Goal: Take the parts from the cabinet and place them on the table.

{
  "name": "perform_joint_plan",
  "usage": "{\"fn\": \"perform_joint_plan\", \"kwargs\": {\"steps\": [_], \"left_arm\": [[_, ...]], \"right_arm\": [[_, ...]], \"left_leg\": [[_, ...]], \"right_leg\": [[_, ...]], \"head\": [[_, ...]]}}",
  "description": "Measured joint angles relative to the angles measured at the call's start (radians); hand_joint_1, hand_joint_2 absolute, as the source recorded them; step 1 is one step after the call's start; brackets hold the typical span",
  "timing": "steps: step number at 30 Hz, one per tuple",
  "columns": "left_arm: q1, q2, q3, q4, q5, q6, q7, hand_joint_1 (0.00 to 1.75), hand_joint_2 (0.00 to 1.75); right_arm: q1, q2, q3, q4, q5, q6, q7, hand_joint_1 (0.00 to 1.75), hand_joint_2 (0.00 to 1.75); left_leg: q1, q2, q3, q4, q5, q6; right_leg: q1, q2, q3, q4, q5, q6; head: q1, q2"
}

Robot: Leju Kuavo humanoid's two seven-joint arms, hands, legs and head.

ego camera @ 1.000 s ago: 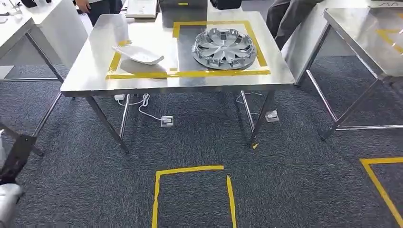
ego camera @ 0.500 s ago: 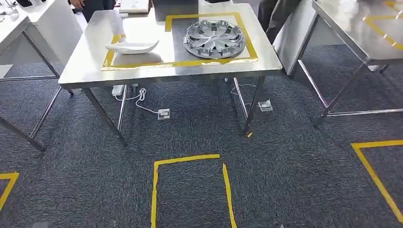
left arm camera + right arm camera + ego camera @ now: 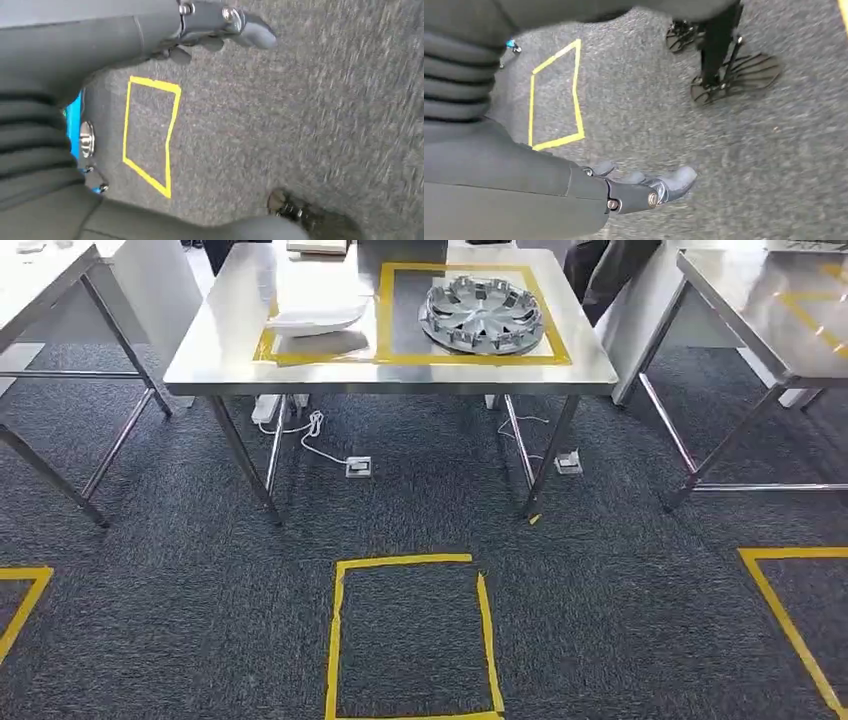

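From the head view, a silver spoked wheel cover (image 3: 484, 315) and a white curved plastic panel (image 3: 318, 317) lie inside yellow tape outlines on the steel table (image 3: 220, 350), its far edge cut off. At the left wrist, the left hand (image 3: 210, 27) hangs empty, fingers loosely apart, over blurred carpet. At the right wrist, the right hand (image 3: 644, 187) does likewise.

Counter (image 3: 230, 340): shiny smooth metal w/ yellow tape. Wheel cover (image 3: 484, 314): silver, looks like plastic. White part (image 3: 315, 318): smooth, glossy. Floor (image 3: 620, 610): rough dark carpet. Left hand (image 3: 220, 25): smooth matt grey.
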Motion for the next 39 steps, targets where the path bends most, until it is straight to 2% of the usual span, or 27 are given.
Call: {"fn": "perform_joint_plan", "kwargs": {"steps": [1, 2, 5, 6, 8, 9, 10, 15, 20, 25, 26, 27, 28, 39], "left_arm": [[0.007, -0.007, -0.002, -0.005, -0.001, -0.002, -0.004, 0.0, 1.75], [0.015, -0.012, -0.003, -0.01, -0.001, -0.007, -0.007, 0.0, 1.75], [0.035, -0.026, -0.014, -0.028, 0.005, -0.029, -0.022, 0.0, 1.75], [0.043, -0.028, -0.021, -0.034, 0.01, -0.036, -0.026, 0.0, 1.75], [0.057, -0.033, -0.035, -0.051, 0.016, -0.053, -0.038, 0.0, 1.75], [0.064, -0.034, -0.04, -0.058, 0.021, -0.058, -0.042, 0.0, 1.75], [0.071, -0.036, -0.049, -0.066, 0.023, -0.066, -0.047, 0.0, 1.75], [0.104, -0.043, -0.085, -0.105, 0.043, -0.102, -0.071, 0.0, 1.75], [0.136, -0.049, -0.125, -0.146, 0.063, -0.14, -0.096, 0.0, 1.75], [0.159, -0.053, -0.152, -0.172, 0.08, -0.169, -0.115, 0.0, 1.75], [0.161, -0.055, -0.153, -0.176, 0.082, -0.171, -0.117, 0.0, 0.0], [0.163, -0.056, -0.154, -0.179, 0.082, -0.172, -0.118, 0.0, 0.0], [0.165, -0.056, -0.158, -0.182, 0.082, -0.174, -0.119, 0.0, 0.0], [0.172, -0.057, -0.177, -0.198, 0.083, -0.175, -0.119, 0.0, 0.0]], "right_arm": [[0.007, 0.0, 0.017, -0.005, -0.015, -0.006, 0.0, 0.0, 1.75], [0.014, 0.0, 0.036, -0.012, -0.031, -0.009, -0.002, 0.0, 1.75], [0.034, 0.0, 0.097, -0.029, -0.084, -0.02, -0.021, 0.0, 1.75], [0.042, -0.001, 0.117, -0.036, -0.101, -0.024, -0.027, 0.0, 1.75], [0.056, -0.002, 0.168, -0.052, -0.14, -0.031, -0.04, 0.0, 1.75], [0.063, -0.003, 0.193, -0.059, -0.157, -0.035, -0.047, 0.0, 1.75], [0.071, -0.003, 0.219, -0.067, -0.174, -0.037, -0.054, 0.0, 1.75], [0.104, -0.008, 0.35, -0.106, -0.26, -0.054, -0.085, 0.0, 1.75], [0.137, -0.014, 0.473, -0.146, -0.35, -0.07, -0.116, 0.0, 1.75], [0.159, -0.019, 0.561, -0.172, -0.421, -0.084, -0.142, 0.0, 1.75], [0.163, -0.019, 0.575, -0.176, -0.426, -0.086, -0.143, 0.0, 1.75], [0.165, -0.019, 0.583, -0.179, -0.428, -0.086, -0.143, 0.0, 1.75], [0.167, -0.02, 0.591, -0.183, -0.429, -0.087, -0.143, 0.0, 0.0], [0.172, -0.022, 0.628, -0.193, -0.434, -0.087, -0.143, 0.0, 0.0]], "left_leg": [[-0.003, 0.0, -0.001, -0.001, 0.002, 0.004], [-0.005, 0.0, -0.004, -0.001, 0.004, 0.007], [-0.009, 0.001, -0.009, 0.001, 0.006, 0.009], [-0.009, 0.001, -0.009, 0.001, 0.006, 0.009], [-0.011, 0.001, -0.011, 0.002, 0.005, 0.01], [-0.011, 0.001, -0.012, 0.002, 0.005, 0.01], [-0.011, 0.001, -0.012, 0.002, 0.005, 0.01], [-0.011, 0.001, -0.011, 0.001, 0.005, 0.01], [-0.01, 0.001, -0.012, 0.0, 0.007, 0.007], [-0.01, 0.001, -0.012, 0.0, 0.008, 0.005], [-0.01, 0.001, -0.012, 0.0, 0.009, 0.005], [-0.01, 0.001, -0.012, 0.0, 0.009, 0.004], [-0.01, 0.001, -0.012, 0.0, 0.009, 0.004], [-0.01, 0.001, -0.012, 0.0, 0.01, 0.004]], "right_leg": [[0.0, 0.001, -0.002, 0.0, 0.004, -0.008], [-0.001, 0.002, -0.003, -0.001, 0.008, -0.003], [-0.005, 0.003, -0.004, -0.008, 0.016, 0.021], [-0.006, 0.003, -0.004, -0.01, 0.017, 0.033], [-0.01, 0.003, -0.003, -0.014, 0.016, 0.069], [-0.012, 0.003, -0.003, -0.015, 0.015, 0.083], [-0.012, 0.003, -0.003, -0.015, 0.014, 0.089], [-0.012, 0.003, -0.006, -0.011, 0.011, 0.094], [-0.011, 0.003, -0.009, -0.008, 0.011, 0.094], [-0.012, 0.003, -0.01, -0.006, 0.011, 0.093], [-0.012, 0.003, -0.01, -0.006, 0.011, 0.093], [-0.012, 0.003, -0.01, -0.006, 0.011, 0.093], [-0.012, 0.003, -0.01, -0.006, 0.011, 0.093], [-0.012, 0.003, -0.01, -0.005, 0.012, 0.092]], "head": [[0.0, 0.0], [0.0, 0.0], [0.0, 0.0], [0.0, 0.0], [0.0, 0.0], [0.0, 0.0], [-0.001, 0.0], [-0.001, 0.0], [-0.001, 0.0], [-0.001, 0.0], [-0.001, 0.0], [-0.001, 0.0], [-0.001, 0.0], [-0.001, 0.0]]}}
